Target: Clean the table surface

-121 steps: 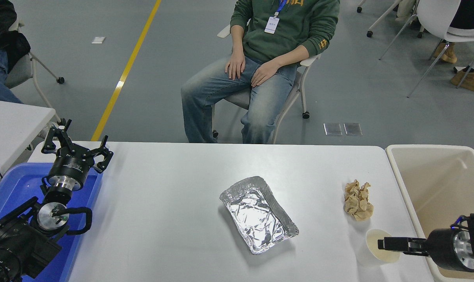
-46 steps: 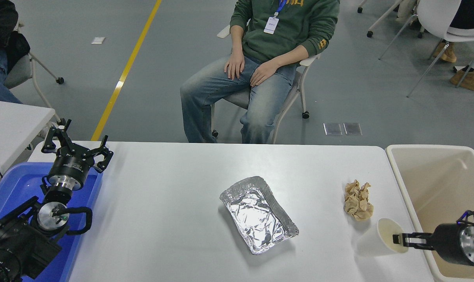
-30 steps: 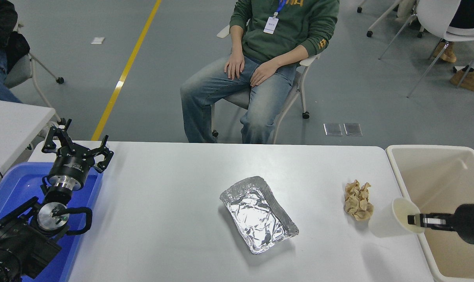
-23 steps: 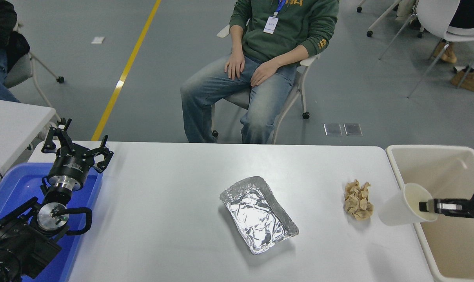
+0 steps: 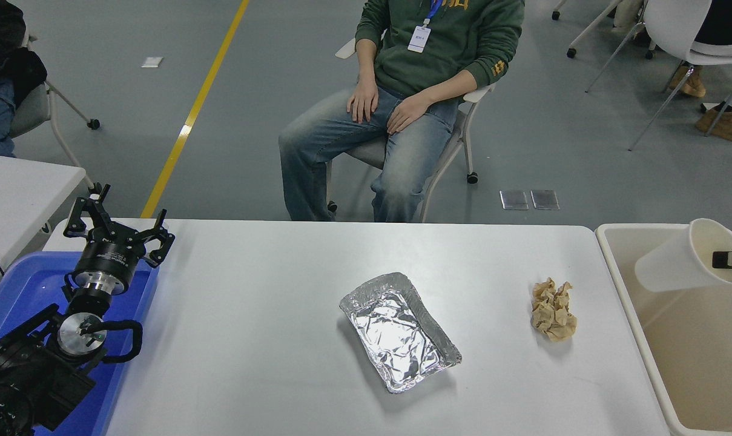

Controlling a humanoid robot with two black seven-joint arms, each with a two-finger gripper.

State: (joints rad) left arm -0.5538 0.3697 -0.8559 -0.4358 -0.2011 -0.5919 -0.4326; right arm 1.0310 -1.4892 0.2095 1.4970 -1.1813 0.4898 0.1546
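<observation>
White paper cup (image 5: 683, 261), pinched at rim by right claw (image 5: 731, 259), now lifted off table surface (image 5: 269, 339), tilted over bin (image 5: 692, 363) at 3 o'clock. Release next, probably. Foil tray (image 5: 400, 331), crumpled paper (image 5: 553, 310) left. Left claw (image 5: 116, 233) spread, parked at 9 o'clock.

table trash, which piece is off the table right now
The paper cup, held tilted by the right gripper over the beige bin. The foil tray and crumpled paper lie on the table.

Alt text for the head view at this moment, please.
The right gripper holds a tilted white paper cup over the beige bin. A foil tray and crumpled brown paper lie on the table surface; the left gripper is parked.
</observation>
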